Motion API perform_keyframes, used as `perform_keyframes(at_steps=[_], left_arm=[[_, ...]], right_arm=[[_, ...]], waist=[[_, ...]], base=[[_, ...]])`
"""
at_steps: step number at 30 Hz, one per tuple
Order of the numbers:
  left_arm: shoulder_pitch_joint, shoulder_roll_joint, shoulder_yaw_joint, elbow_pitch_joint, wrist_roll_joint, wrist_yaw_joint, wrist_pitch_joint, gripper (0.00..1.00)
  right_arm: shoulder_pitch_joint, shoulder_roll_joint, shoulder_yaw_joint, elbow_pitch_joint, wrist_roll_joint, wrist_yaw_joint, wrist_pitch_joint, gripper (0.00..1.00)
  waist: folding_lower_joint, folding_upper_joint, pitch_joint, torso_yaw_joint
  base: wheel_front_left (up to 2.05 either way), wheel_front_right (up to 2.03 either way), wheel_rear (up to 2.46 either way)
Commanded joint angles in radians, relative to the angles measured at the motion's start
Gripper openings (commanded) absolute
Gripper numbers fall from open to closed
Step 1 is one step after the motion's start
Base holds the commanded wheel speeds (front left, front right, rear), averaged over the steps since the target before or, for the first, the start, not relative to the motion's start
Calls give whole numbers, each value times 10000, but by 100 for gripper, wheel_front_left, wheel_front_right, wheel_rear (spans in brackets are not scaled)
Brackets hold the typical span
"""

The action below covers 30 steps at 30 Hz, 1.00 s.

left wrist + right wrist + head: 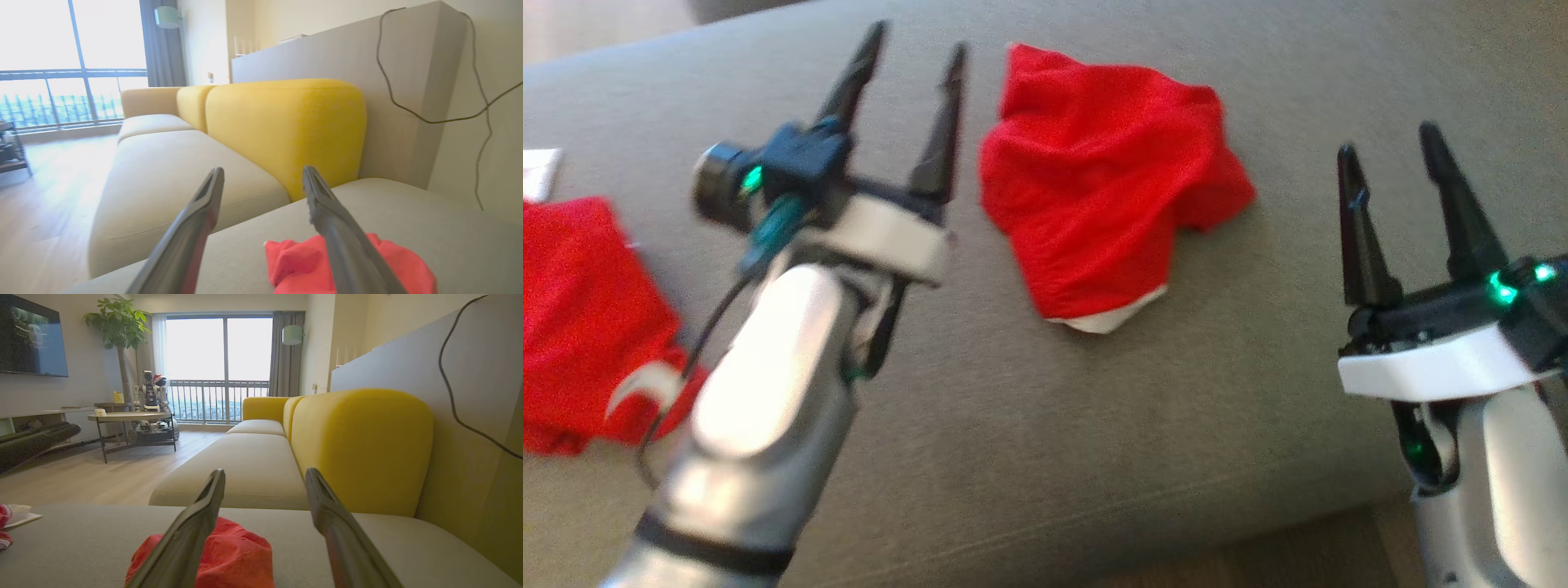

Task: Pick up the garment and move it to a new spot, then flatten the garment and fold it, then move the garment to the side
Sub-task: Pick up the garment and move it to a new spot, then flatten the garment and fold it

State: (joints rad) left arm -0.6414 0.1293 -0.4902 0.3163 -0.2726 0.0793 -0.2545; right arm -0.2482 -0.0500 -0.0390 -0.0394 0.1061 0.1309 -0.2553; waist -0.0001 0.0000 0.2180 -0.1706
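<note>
The garment (1103,188), red with a white hem, lies crumpled on the grey sofa seat (1094,425) toward the back. My left gripper (919,41) is open just left of it, fingers empty and held above the seat. My right gripper (1388,140) stands open to the garment's right, apart from it and also empty. In the left wrist view the garment (294,257) lies below the open left gripper (262,170), partly behind one finger. In the right wrist view the garment (241,555) sits low behind the left finger of the open right gripper (265,473).
A second red garment (588,318) with a white mark lies at the seat's left end, beside a white item (539,171). A yellow backrest (359,449) rises beyond the seat. The seat's front edge (1298,523) runs along the lower right, with wooden floor below.
</note>
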Motion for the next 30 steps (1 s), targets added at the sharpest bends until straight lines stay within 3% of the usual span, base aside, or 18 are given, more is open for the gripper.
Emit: perform_keyframes(at_steps=[1,9,15,23,30], left_arm=[[258,388,545,-755,38,97,-69,100],[2973,734,1881,-2989,143,191,-71,100],[4957,50,2634,-3377,545,110,-71,100],[5310,-507,3121,-3488,1155,-538,-72,100],[5294,-709,3250,-3238,1290,-858,-72,100]], right_arm=[[48,-3,188,-213,-153,-2,-64,100],[592,-3,137,224,-464,-2,-64,100],[870,-3,200,494,-599,-2,-65,100],[937,-3,386,702,-796,-2,-65,100],[727,-3,1591,1851,-1806,-2,307,100]], waist=[[1,0,-732,979],[1,0,-1204,1776],[1,0,-1305,1929],[1,0,-1321,2157],[1,0,-962,2544]], base=[[0,0,0],[0,0,0],[0,0,0],[0,0,0],[0,0,0]])
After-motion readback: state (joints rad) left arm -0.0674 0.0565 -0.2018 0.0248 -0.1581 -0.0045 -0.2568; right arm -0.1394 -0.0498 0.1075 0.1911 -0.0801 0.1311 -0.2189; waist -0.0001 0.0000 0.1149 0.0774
